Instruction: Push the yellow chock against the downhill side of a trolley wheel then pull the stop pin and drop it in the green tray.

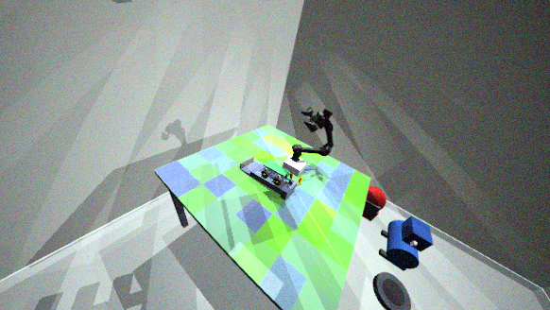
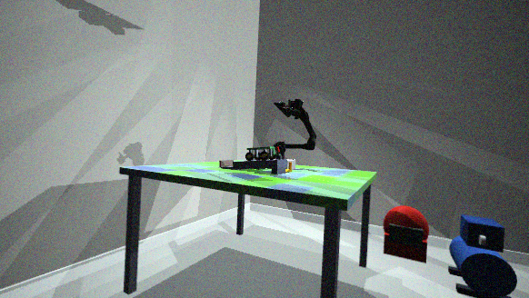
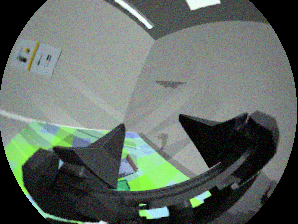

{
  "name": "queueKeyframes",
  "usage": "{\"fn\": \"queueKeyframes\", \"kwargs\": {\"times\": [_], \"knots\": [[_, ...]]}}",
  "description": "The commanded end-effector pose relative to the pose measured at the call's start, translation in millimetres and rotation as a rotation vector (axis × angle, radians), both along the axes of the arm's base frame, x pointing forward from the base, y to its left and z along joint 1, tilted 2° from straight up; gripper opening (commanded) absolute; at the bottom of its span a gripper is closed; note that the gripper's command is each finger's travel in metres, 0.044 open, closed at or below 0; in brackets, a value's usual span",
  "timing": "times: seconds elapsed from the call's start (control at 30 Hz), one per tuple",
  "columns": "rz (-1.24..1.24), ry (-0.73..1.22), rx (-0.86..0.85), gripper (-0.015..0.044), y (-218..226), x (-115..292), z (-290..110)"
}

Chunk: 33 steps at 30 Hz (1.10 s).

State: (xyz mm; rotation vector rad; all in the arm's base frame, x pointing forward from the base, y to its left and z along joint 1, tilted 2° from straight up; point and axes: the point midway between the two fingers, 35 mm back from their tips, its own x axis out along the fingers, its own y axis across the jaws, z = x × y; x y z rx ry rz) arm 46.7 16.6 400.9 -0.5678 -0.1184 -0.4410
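Note:
The small trolley [image 1: 275,170] [image 2: 264,150], with a green deck and black wheels, stands on the dark ramp [image 1: 259,176] [image 2: 247,164] in the middle of the table. A red spot at its end near the arm base looks like the stop pin [image 1: 291,175] [image 2: 277,149]. The yellow chock with its orange handle [image 1: 299,179] [image 2: 289,165] stands by the ramp's high end, apart from the wheels. My gripper [image 1: 309,118] [image 2: 282,105] [image 3: 152,121] is open and empty, raised high above the table and behind the trolley. I cannot make out the green tray.
The arm's white base [image 1: 295,165] stands right behind the ramp. A brownish block [image 1: 247,163] [image 2: 225,163] sits at the ramp's low end. On the floor to the right are a red object [image 1: 375,200] [image 2: 405,232], a blue object [image 1: 406,241] [image 2: 482,259] and a dark disc [image 1: 391,290].

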Motion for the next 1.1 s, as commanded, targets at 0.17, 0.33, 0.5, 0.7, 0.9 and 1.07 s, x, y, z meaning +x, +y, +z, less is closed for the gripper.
{"fn": "queueKeyframes", "kwargs": {"times": [0.17, 0.33, 0.5, 0.7, 0.9, 1.07], "knots": [[0.126, 0.025, 0.275, 0.0242, -15.1, 23.3, -8.1], [0.231, 0.080, 0.576, 0.0190, -24.3, 51.4, -21.1], [0.295, 0.159, 0.868, 0.0190, -25.3, 80.0, -38.0], [0.308, 0.279, 1.197, 0.0190, -16.4, 111.8, -62.9], [0.245, 0.416, 1.492, 0.0190, 2.1, 138.0, -91.7], [0.134, 0.531, 1.702, 0.0190, 23.1, 153.7, -118.2]]}}
